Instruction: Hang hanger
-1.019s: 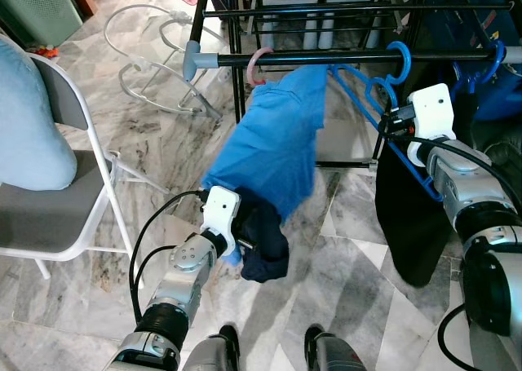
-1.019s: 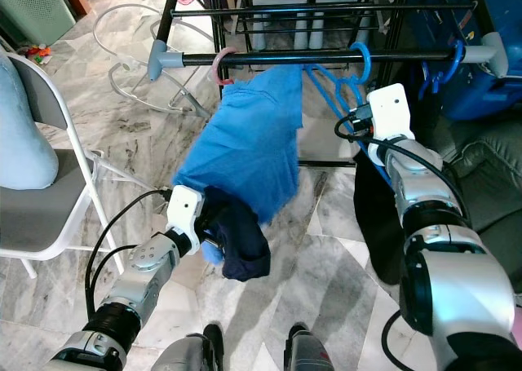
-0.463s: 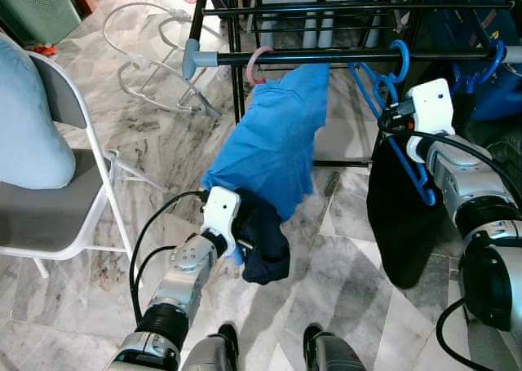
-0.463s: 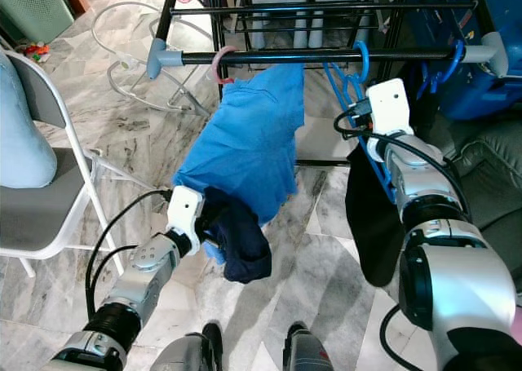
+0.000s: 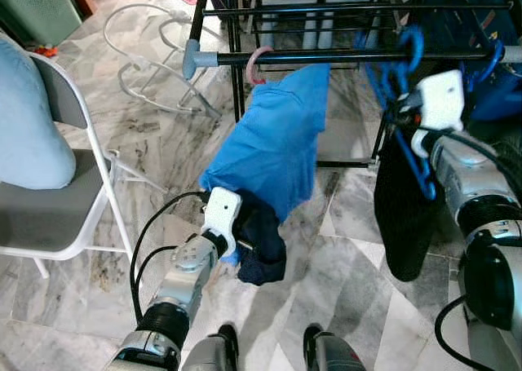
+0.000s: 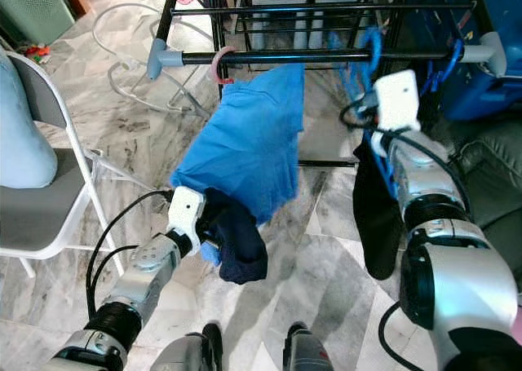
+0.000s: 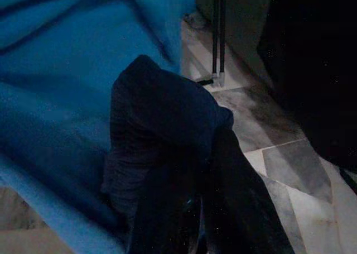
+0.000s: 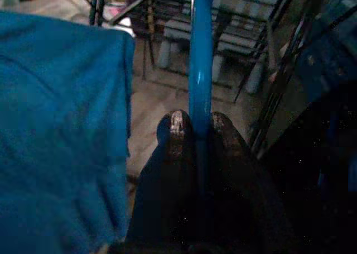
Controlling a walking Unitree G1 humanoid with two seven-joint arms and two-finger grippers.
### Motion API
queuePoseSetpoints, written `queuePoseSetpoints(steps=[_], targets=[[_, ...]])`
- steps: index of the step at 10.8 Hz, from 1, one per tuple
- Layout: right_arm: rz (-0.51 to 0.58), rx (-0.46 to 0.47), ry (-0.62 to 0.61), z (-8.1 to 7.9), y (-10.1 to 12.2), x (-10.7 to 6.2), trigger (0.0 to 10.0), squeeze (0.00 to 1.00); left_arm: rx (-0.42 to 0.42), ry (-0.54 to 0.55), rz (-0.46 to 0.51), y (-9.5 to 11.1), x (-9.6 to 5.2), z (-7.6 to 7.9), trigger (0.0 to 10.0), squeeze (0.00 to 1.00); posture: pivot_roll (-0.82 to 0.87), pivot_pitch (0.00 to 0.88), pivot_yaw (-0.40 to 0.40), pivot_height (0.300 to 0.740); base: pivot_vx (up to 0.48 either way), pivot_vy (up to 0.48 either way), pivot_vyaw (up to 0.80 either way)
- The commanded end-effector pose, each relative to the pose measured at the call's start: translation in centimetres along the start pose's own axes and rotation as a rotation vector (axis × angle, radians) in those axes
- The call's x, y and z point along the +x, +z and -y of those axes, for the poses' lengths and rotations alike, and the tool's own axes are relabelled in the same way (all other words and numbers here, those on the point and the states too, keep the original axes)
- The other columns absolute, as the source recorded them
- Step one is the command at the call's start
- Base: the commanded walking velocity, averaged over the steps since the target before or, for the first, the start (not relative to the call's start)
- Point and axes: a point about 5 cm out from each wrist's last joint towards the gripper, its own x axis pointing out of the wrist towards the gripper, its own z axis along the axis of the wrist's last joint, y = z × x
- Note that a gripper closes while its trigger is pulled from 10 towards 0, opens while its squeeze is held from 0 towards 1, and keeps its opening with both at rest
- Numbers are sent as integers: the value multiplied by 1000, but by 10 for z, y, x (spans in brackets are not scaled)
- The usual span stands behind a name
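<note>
Right gripper (image 8: pixel 195 128): pinched on the hanger (image 5: pixel 404 86) you carry.
Hook: at the rail (image 5: pixel 326 58) — just above gripper.
Left gripper (image 5: pixel 245 245): buried in cloth (image 5: pixel 261 245) — cannot tell.

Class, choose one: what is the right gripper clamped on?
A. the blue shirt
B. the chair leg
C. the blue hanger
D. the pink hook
C: in the right wrist view the right gripper has both fingers pressed against the blue hanger.

Folding chair (image 5: pixel 65 183), marble floor (image 5: pixel 351 257).
</note>
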Motion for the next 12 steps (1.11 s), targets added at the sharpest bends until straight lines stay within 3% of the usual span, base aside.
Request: queuePoseSetpoints(steps=[1,3,5,6,7,9,12], targets=[[82,25,-32,-3,4,-2,0,0,20,4,-4,0,1,-1,10000,0,-69,218,79,740,0,0,0],[119,68,-18,-26,-17,-14,0,0,50,24,-1,3,4,1,10000,0,-81,207,75,740,0,0,0],[71,156,-49,-54,-56,-41,0,0,53,30,-7,0,5,7,10000,0,-97,200,74,740,0,0,0],[39,208,-81,-67,-75,-57,4000,0,47,29,-14,-4,5,11,10000,0,-105,201,73,740,0,0,0],[2,263,-134,-76,-90,-74,10000,0,24,34,-20,-7,5,14,10000,0,-107,205,73,740,0,0,0],[-66,283,-198,-88,-111,-96,10000,0,31,23,-51,-13,4,19,10000,0,-121,212,77,740,0,0,0],[-104,299,-182,-104,-110,-115,10000,0,32,12,-43,-9,8,21,10000,0,-139,208,87,740,-285,0,0]])
